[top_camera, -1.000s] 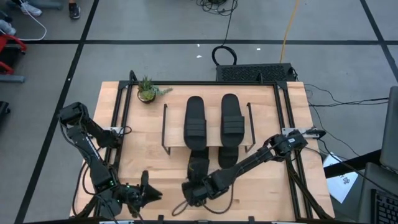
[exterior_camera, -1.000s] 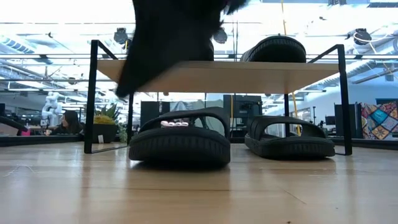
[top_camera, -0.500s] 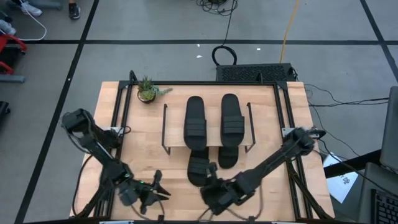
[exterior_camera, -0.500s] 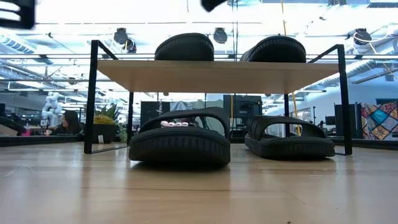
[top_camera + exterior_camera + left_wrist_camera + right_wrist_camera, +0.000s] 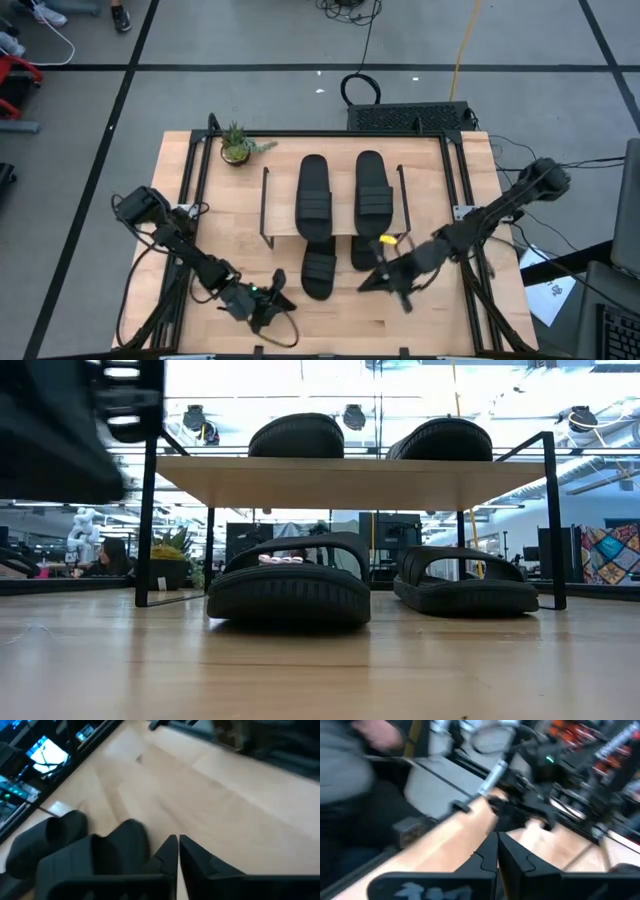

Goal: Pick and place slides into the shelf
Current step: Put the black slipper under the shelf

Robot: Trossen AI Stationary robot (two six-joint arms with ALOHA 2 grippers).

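The left gripper [image 5: 268,305] is pinched tight on nothing, near the table's front. Four black rubber slides [image 5: 319,272] already sit on and under the small wooden shelf [image 5: 338,226]. The right gripper [image 5: 385,275] is clenched, empty too. Both should back away gently.

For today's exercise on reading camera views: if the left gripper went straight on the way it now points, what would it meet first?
The left gripper, fingers shut, points across the bare table. The slides lie off to one side of that line, so the way looks free, though depth is uncertain.
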